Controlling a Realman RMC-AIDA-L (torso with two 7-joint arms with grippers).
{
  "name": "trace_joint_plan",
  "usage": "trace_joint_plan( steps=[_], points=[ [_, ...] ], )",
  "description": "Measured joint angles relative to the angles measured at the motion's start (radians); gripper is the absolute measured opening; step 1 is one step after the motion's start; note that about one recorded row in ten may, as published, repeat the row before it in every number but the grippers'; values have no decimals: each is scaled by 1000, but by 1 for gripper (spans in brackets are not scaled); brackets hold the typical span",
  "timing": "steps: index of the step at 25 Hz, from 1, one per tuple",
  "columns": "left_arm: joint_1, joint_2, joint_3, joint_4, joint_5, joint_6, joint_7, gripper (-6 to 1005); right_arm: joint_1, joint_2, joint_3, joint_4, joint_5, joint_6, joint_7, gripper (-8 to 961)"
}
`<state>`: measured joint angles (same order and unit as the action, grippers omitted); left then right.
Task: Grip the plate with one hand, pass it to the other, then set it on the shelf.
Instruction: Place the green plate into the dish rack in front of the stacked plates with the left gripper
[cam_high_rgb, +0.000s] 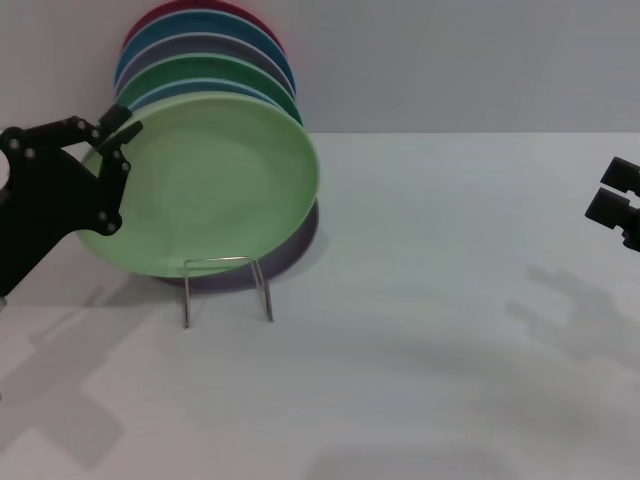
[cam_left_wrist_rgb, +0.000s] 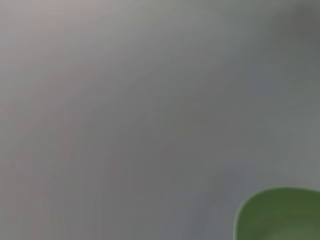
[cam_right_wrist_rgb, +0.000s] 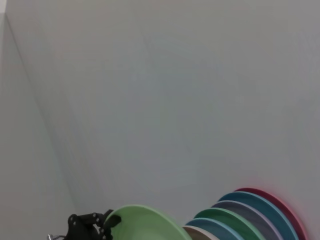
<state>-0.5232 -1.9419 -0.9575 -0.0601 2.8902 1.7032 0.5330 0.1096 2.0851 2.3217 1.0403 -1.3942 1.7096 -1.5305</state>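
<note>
left gripper clamps the rim of the plate, just right of its fingers, front of the stack | shelf below | right gripper idle far right, jaws unclear | placing remains

A bare lab-like test bench: plain white tabletop meeting a blank grey wall just behind it.

Upper left of the frame, the left gripper pinches the pale green plate over the rack; right gripper sits at the right edge
</note>
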Motion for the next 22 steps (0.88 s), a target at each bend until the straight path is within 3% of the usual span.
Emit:
trace_joint_plan(
  steps=[10, 17, 22],
  points=[
    [-1, -17, 7, 1, 0, -27, 54, 96, 8, -3, 1, 0, -1, -2, 0, 742],
    [8, -69, -24, 5, -4, -43, 149, 107, 14, -5, 1, 0, -6, -4, 1, 742],
    [8, -80, -19, 5, -3, -67, 187, 115, 14, -5, -2, 0, -11, -3, 2, 742]
  ],
)
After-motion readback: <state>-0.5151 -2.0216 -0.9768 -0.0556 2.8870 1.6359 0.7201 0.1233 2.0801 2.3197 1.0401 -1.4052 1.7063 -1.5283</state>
